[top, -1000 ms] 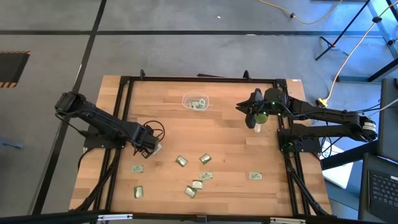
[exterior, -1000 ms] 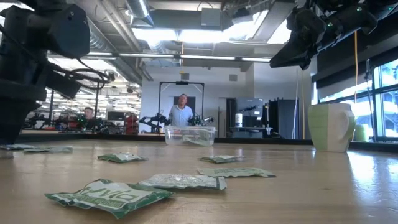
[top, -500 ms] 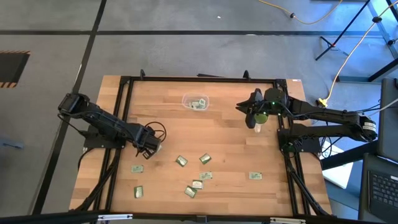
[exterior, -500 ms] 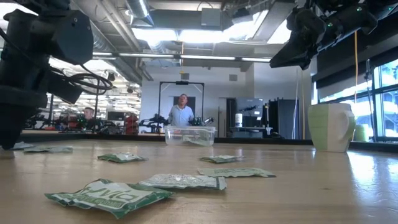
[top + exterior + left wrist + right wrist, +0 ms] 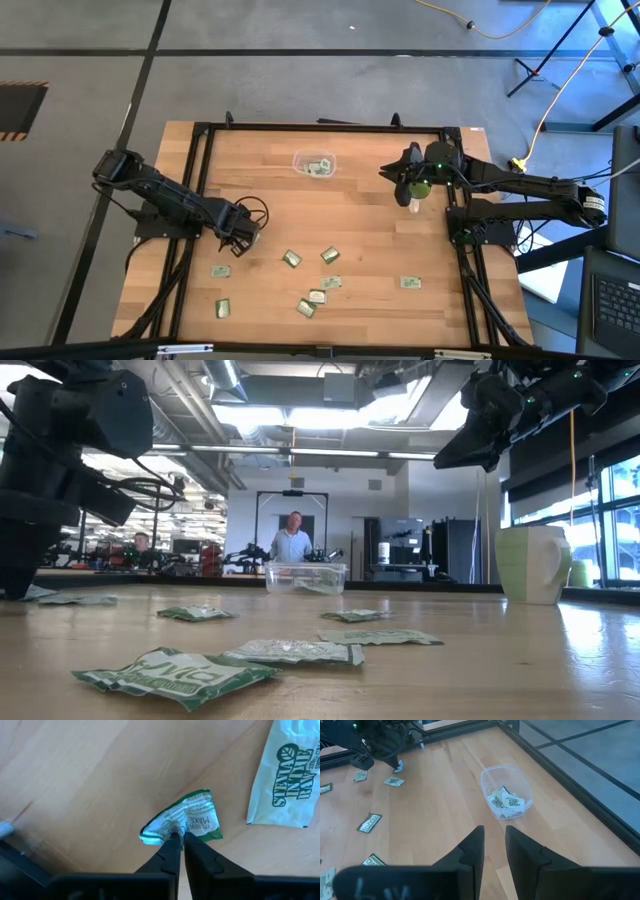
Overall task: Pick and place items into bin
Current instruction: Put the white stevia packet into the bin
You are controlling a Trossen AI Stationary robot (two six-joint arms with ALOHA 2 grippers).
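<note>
My left gripper (image 5: 243,237) (image 5: 180,840) is low over the table's left part, shut on a crumpled green and white packet (image 5: 187,817). A second packet (image 5: 287,785) lies flat just beyond it. Several more packets (image 5: 317,297) (image 5: 180,672) lie flat over the near half of the table. The clear bin (image 5: 314,165) (image 5: 506,792) (image 5: 305,577) stands near the far edge with a few packets inside. My right gripper (image 5: 410,185) (image 5: 493,842) hangs open above the table's right part, well off the bin. My left gripper pinches the crumpled packet by one bunched edge (image 5: 176,832) between its two fingertips, coming from above and pointing down. The rest of the packet fans out beyond the fingers. Whether it is clear of the wood, I cannot tell.
A green round cup (image 5: 420,188) (image 5: 532,563) stands on the table's right part, under my right arm. Black frame rails (image 5: 200,180) run along the table's sides. Bare wood lies between the bin and the scattered packets. A person (image 5: 292,540) stands in the room beyond.
My left arm has shifted slightly, staying low at the same spot on the table's left part. The other packets and the bin lie where they were.
</note>
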